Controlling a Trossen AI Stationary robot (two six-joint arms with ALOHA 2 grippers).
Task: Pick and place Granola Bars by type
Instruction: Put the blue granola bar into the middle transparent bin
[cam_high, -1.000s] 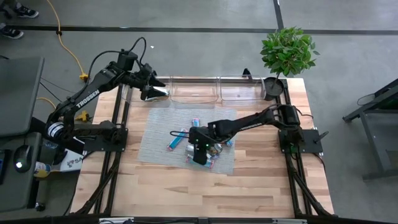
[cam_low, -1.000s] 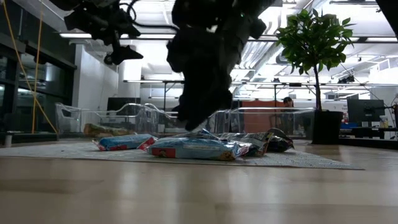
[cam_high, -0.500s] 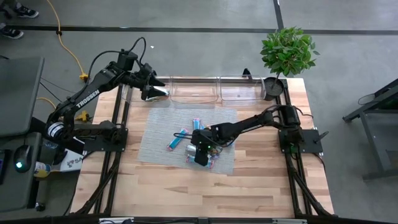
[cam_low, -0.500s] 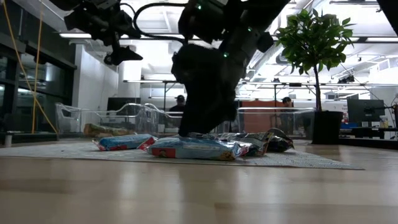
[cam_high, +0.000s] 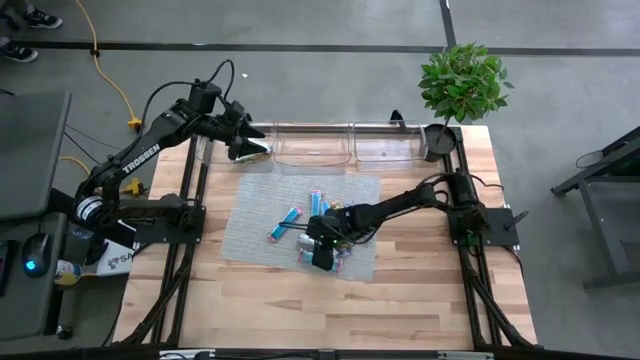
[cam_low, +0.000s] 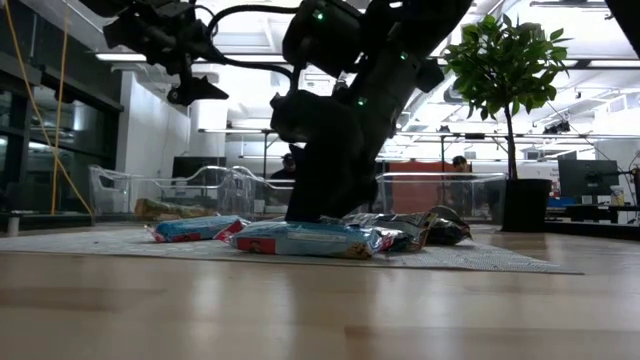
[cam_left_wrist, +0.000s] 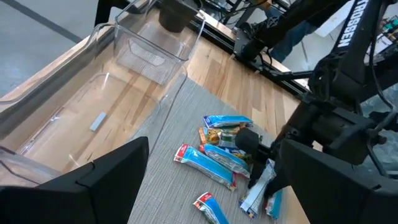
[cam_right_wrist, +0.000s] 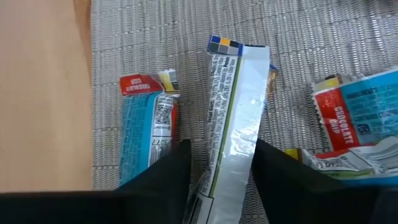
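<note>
The high view takes in the whole table (cam_high: 420, 300): the right gripper (cam_high: 322, 256) is low over a cluster of Granola Bars (cam_high: 335, 245) on a grey mat (cam_high: 250, 215), while the left gripper (cam_high: 250, 150) hangs well apart, above the left end of a row of clear bins (cam_high: 315, 143) at the far edge. That view cannot show how the bars lie between the fingers.

The right wrist view does. 1 long bar, seam side up (cam_right_wrist: 236, 118), silvery-white with a green stripe and a strip of small colour squares at its far end, runs straight out from between the 2 dark fingers (cam_right_wrist: 165, 180). The jaws stand partly open, 1 finger on each side of the bar's near end; whether they grip it cannot be told. Just outside 1 finger lies a blue bar with a red end (cam_right_wrist: 146, 130), and beyond the other finger another blue-and-red bar (cam_right_wrist: 357, 115).

The low view shows the crinkled, shiny wrappers lying flat on the woven mat (cam_low: 480, 258), with the right gripper (cam_low: 320, 205) down among them.

The left wrist view shows the smooth transparent bins (cam_left_wrist: 124, 68), a small pale label in 1 of them, and the left jaws spread wide, holding nothing. A potted plant (cam_high: 462, 85) stands at the table's far corner.
</note>
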